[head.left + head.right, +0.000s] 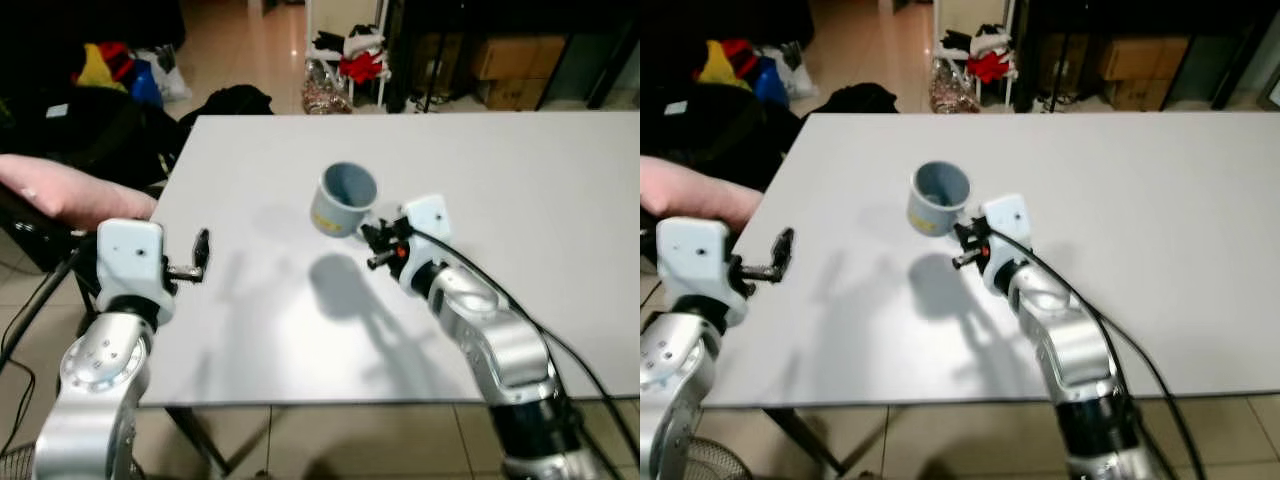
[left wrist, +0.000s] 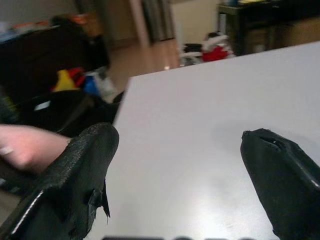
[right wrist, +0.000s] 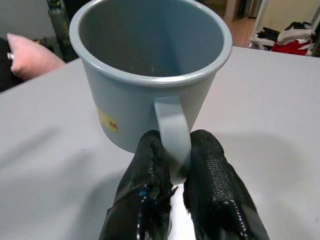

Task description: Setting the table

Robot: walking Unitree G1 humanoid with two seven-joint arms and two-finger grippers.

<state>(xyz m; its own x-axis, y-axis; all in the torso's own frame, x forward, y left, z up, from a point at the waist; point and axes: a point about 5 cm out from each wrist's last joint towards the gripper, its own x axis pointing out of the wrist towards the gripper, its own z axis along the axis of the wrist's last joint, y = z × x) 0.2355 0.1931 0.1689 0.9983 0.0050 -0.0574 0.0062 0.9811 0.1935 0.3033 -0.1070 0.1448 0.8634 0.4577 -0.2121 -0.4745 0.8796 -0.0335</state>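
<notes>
Our right hand (image 3: 172,170) is pinched tight on the handle of the cup (image 1: 343,199). The two black fingers (image 3: 150,175) squeeze the thin handle from both sides. The cup is blue-grey with a small yellow sticker, and it looks empty inside. It is up above the surface (image 1: 560,200), a bit left of the middle, and its shadow lies on the white top just near of it.

We think the cup is light and hard, maybe enamel or plastic. It will not bend. The handle is thin and smooth, so the cup could swing or slip if we tip it fast. The handle is the right place to hold, and we should keep the cup level and set it down gently so it does not tip over.

Our left hand (image 1: 200,252) is wide open and holds nothing. It hangs over the near left edge of the surface, well apart from the cup.

A pink cushion (image 1: 70,190) rests just off the left edge. Clothes and bags lie on the floor at the far left. Nothing stands in the cup's way.
</notes>
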